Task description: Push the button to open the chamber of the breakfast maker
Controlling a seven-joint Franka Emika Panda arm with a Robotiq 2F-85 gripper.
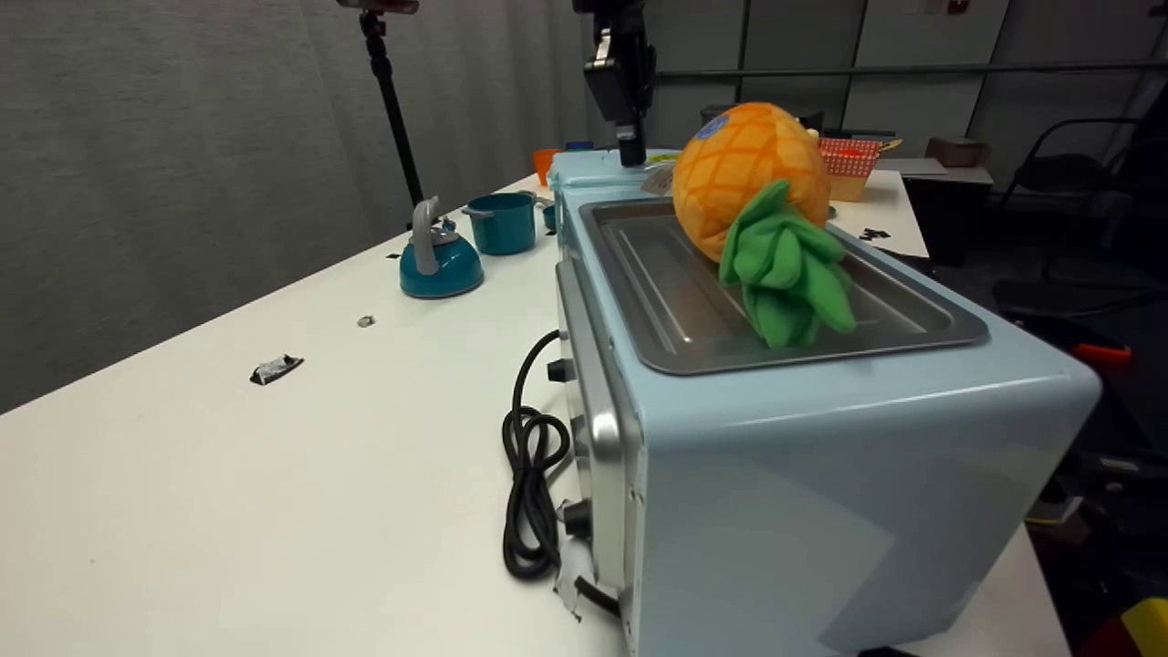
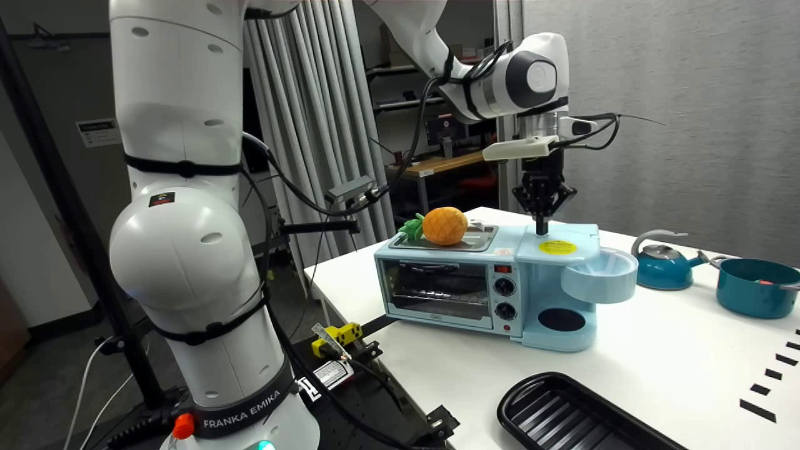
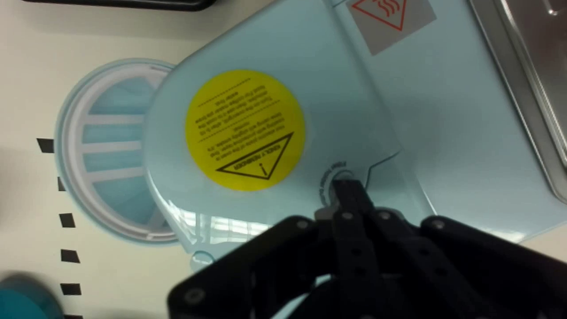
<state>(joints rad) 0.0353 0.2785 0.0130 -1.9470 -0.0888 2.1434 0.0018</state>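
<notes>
The breakfast maker is a pale-blue boxy appliance on the white table in both exterior views (image 1: 821,511) (image 2: 542,297) and the wrist view (image 3: 328,88). A round button (image 3: 343,176) with printed text around it is on its top, mostly hidden by the fingertips. My gripper (image 3: 348,184) is shut and empty, pointing down, with its tips over the button. In the exterior views the tips (image 2: 541,231) (image 1: 631,157) are at the top panel; whether they press cannot be told. The round chamber (image 2: 600,281) is swung out from the side, and shows white ribs in the wrist view (image 3: 116,173).
A plush pineapple (image 1: 753,173) lies on the metal tray (image 1: 671,310) on the appliance. A teal kettle (image 2: 665,270) and pot (image 2: 755,290) stand beyond the chamber. A black pan (image 2: 581,415) is in front. A black cord (image 1: 529,465) lies coiled beside the appliance.
</notes>
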